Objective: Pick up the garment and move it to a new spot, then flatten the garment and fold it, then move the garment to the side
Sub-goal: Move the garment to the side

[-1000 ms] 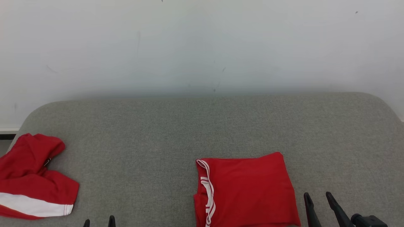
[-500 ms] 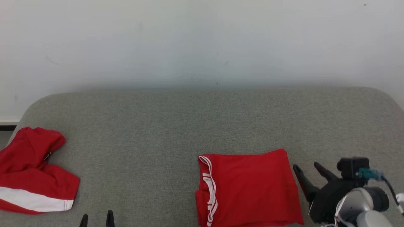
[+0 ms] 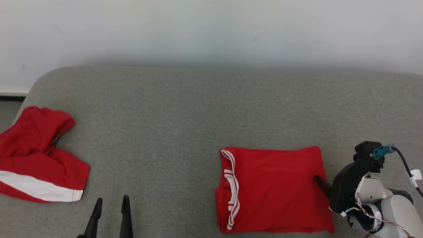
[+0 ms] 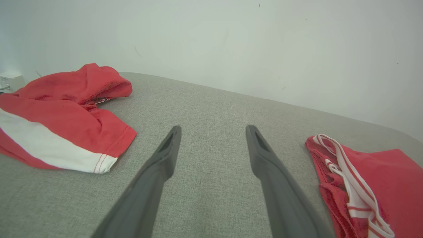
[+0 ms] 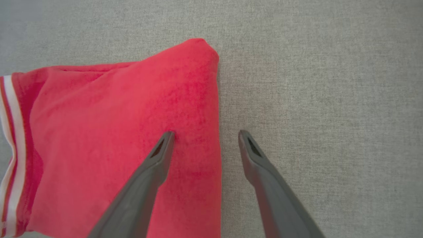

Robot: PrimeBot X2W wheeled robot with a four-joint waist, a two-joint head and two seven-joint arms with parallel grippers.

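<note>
We see a folded red garment (image 3: 274, 190) lying flat on a grey upholstered surface (image 3: 185, 109), right of its middle and toward its near side, well away from the far edge that meets the pale wall (image 3: 211, 29). The folded piece is a rough rectangle. White striped trim (image 3: 234, 185) runs down its left side, and its right side is a plain, smooth fold.

Our right gripper (image 5: 205, 133) hangs at that right side with its jaws spread wide, and it has hold of nothing. In the right wrist view one dark finger (image 5: 155, 165) lies over the red cloth, just inside the fold. The other lies over the bare grey fabric just beside it, so the pincer straddles the garment's right border. We cannot tell whether the fingertip over the cloth presses on it or only hovers. In the head view a single dark fingertip shows at that border, with the pale forearm (image 3: 396, 205) behind it.

Our left gripper (image 3: 112, 198) is on the near side, left of the middle and well apart from both cloths. Its two fingers are parted and empty, and they point toward the far edge over bare fabric.

A second red garment (image 3: 36, 162), crumpled and crossed by a broad white band, lies at the surface's left edge, well apart from the folded one
</note>
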